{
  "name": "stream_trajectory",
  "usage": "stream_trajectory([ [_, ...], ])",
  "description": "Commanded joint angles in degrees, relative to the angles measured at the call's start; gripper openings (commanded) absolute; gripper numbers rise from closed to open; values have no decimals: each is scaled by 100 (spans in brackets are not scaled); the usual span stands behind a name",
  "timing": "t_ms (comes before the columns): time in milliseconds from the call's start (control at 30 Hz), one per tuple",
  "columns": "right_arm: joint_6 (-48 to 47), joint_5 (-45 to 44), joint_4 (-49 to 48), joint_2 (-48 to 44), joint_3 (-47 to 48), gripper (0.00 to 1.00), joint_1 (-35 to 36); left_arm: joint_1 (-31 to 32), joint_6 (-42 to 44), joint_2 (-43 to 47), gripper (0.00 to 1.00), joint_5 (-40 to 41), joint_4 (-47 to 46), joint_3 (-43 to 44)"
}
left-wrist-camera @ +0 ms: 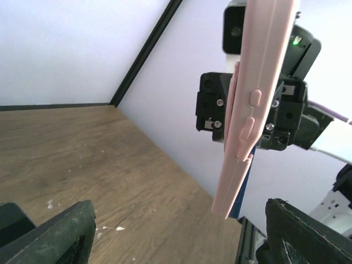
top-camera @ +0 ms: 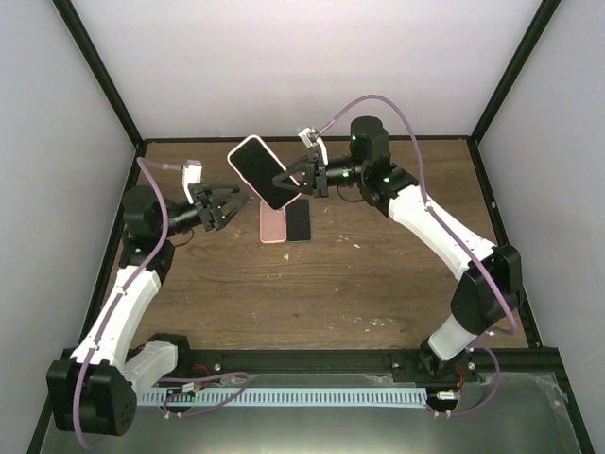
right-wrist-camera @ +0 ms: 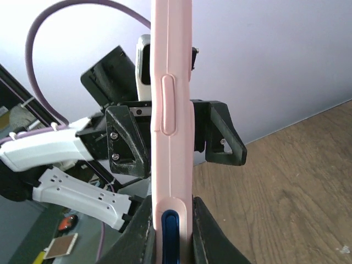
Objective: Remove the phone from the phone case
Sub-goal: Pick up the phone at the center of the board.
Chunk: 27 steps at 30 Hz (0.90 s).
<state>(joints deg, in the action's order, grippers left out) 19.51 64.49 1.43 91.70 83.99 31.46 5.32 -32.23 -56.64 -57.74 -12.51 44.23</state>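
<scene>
The right gripper [top-camera: 287,181] was clamped on the pink case [left-wrist-camera: 258,99], the phone [top-camera: 264,171] seemingly inside, just ahead of the left gripper [top-camera: 234,208], whose jaws stood wide and clear of it; I'd judge it should pinch the case's rim squarely and peel slowly.
</scene>
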Motion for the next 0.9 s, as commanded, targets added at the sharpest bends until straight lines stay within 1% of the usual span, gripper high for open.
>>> stream_trajectory([
  [0, 1118, 33, -1234, -138, 26, 1, 11, 24, -1497, -46, 83, -226, -2363, -269],
  [100, 1461, -2, -1580, -28, 19, 1, 45, 130, -1643, -158, 80, -163, -2486, -278],
  [233, 1583, -170, -1654, 114, 210, 1, 194, 293, -1651, -268, 77, -111, -2515, -296],
  [400, 1872, -276, -1886, 333, 364, 1, 281, 457, -1856, -394, 74, -152, -2918, -356],
  [433, 1959, -264, -1983, 373, 364, 1, 293, 468, -1900, -412, 72, -158, -2996, -360],
  [500, 2089, -259, -2102, 426, 376, 1, 322, 520, -1925, -457, 64, -157, -3029, -356],
  [600, 2169, -290, -2158, 498, 436, 1, 366, 581, -1948, -508, 55, -146, -3032, -380],
  [867, 2481, -241, -2473, 600, 496, 1, 372, 720, -1961, -565, 47, -63, -2963, -598],
])
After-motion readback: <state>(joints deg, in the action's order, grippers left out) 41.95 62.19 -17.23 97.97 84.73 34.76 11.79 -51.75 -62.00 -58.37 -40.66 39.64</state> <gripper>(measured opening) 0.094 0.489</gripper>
